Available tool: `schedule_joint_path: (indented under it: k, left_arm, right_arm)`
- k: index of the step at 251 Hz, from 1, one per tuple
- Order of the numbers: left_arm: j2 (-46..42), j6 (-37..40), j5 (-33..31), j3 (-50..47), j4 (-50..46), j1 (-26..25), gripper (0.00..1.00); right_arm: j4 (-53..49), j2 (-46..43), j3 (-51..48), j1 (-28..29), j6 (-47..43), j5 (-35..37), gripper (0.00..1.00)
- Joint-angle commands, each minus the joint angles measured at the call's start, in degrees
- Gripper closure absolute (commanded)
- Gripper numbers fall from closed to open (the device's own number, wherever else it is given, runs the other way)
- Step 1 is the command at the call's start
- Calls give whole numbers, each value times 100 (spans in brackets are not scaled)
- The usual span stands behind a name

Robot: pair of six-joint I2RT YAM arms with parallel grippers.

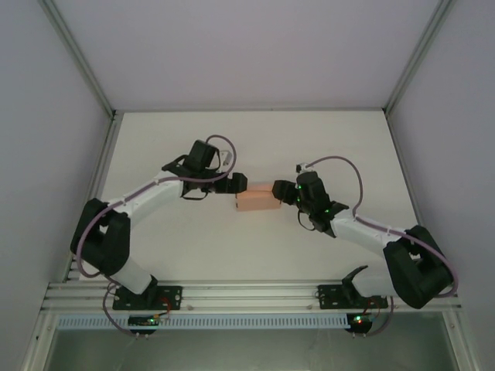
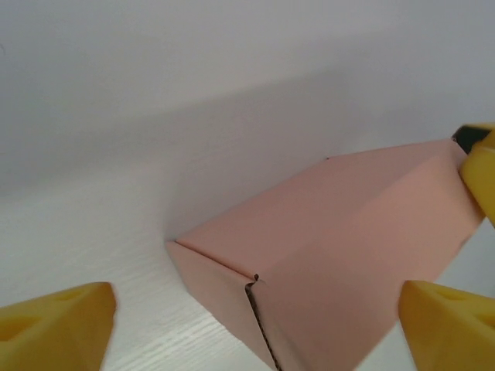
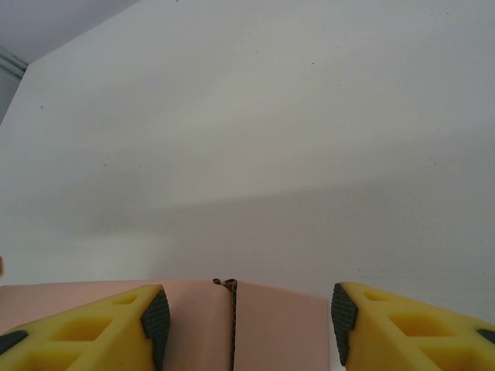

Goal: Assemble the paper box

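The salmon-pink paper box (image 1: 257, 199) lies folded into a closed shape on the white table, between the two arms. My left gripper (image 1: 238, 183) is at its left end, open. In the left wrist view the box (image 2: 332, 247) fills the space ahead, its corner seam toward me, and the left gripper (image 2: 255, 317) has its yellow fingers spread wide, clear of the cardboard. My right gripper (image 1: 282, 191) is over the right end. There the box (image 3: 271, 325) shows a centre seam under the right gripper (image 3: 247, 317), which is open, its right pad (image 3: 340, 313) just off the box's edge.
White enclosure walls with aluminium frame posts (image 1: 77, 54) border the table. One yellow finger of the right gripper (image 2: 481, 174) shows at the box's far end in the left wrist view. Bare table (image 1: 255, 139) lies behind the box.
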Motion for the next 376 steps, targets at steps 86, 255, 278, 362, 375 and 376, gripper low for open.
schedule_joint_path:
  k: [86,255,278,362,375,376]
  left_arm:
    - [150,-1063,1225,-1855,1956,483,57]
    - [77,-839,900,-1569,1559,463,77]
    - [-93,-555,588,-1001,1068,424,30]
    - [-667,330,-961,445,-63,425,0]
    - [-786,412,-1358,451,-223,460,0]
    - [-797,409,-1389,447,-235,460,0]
  right_arm:
    - [-192,421,-998,-291,89,-773,52]
    - [381,245,-856,-478,-395,-1662,94]
    - [-469,-71,-120,-484,-946,-1521,67]
    - [-1981,-8,2086,-709,-3119,-2994,1]
    - [-2667,193,2478,-653,-4492,-3507,1]
    - [-2725,210,2507,-639,-4581,-3529,1]
